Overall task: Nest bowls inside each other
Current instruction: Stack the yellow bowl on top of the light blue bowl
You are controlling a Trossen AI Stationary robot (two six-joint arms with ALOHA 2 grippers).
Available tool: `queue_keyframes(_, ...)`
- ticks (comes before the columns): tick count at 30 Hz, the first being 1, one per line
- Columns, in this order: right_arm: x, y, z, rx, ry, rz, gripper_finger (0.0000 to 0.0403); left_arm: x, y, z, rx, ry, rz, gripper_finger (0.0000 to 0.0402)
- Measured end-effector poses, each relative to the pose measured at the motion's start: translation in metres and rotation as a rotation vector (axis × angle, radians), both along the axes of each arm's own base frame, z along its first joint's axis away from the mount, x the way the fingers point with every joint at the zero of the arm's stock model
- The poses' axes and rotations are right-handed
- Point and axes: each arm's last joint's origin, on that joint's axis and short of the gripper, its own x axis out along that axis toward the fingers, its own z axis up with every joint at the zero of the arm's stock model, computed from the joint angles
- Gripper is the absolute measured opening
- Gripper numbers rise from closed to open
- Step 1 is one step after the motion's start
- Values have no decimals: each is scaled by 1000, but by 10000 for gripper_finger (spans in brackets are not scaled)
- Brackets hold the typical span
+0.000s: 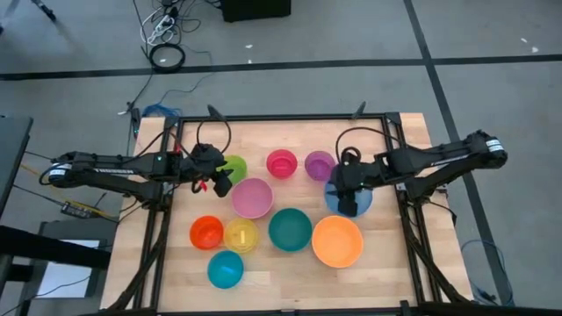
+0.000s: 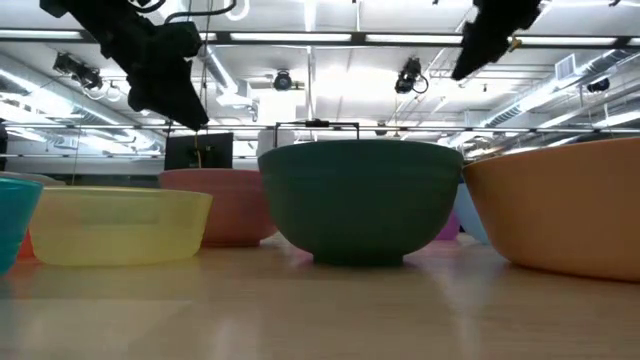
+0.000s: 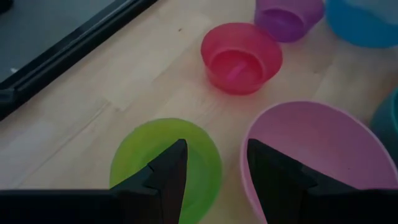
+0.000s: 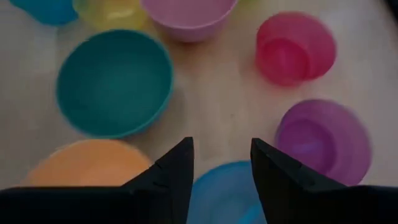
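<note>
Ten bowls stand upright and apart on the wooden table (image 1: 395,272): green (image 1: 235,165), magenta (image 1: 282,163), purple (image 1: 320,165), blue (image 1: 358,204), pink (image 1: 252,197), teal (image 1: 290,229), orange (image 1: 337,240), red-orange (image 1: 207,233), yellow (image 1: 241,235) and cyan (image 1: 226,269). My left gripper (image 3: 214,168) hangs open in the air, tilted down over the gap between the green bowl (image 3: 134,165) and the pink bowl (image 3: 311,149). My right gripper (image 4: 222,165) hangs open above the blue bowl (image 4: 217,193), pointing steeply down. The low view shows both grippers well above the bowls' rims.
A black frame (image 1: 281,118) runs along the table's far edge and down both sides. The bowls crowd the table's middle, with bare wood toward the near right corner. In the low view the teal bowl (image 2: 360,205) and orange bowl (image 2: 570,210) fill the foreground.
</note>
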Motion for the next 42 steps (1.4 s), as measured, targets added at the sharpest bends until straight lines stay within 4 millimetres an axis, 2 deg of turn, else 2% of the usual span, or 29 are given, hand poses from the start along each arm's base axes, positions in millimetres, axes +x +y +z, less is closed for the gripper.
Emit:
queue_keyframes(4,-4,9,4,109,28,14,147,1,0,1,0,-9,0,176)
queue_keyframes(9,-2,17,-1,187,68,-8,147,1,0,1,1,-21,0,176)
queue_keyframes(12,8,25,-12,181,114,9,148,1,0,1,1,-22,0,176)
queue_keyframes(17,29,38,-46,114,255,48,159,1,0,1,1,-20,-1,176)
queue_keyframes(23,47,44,-78,62,366,81,181,1,0,1,3,-19,-2,176)
queue_keyframes(31,53,45,-92,13,419,151,209,1,0,1,4,-17,-5,176)
queue_keyframes(37,61,47,-101,-34,412,213,202,1,0,1,14,-10,-18,176)
queue_keyframes(42,70,50,-116,-66,428,272,193,1,0,1,13,-9,-18,176)
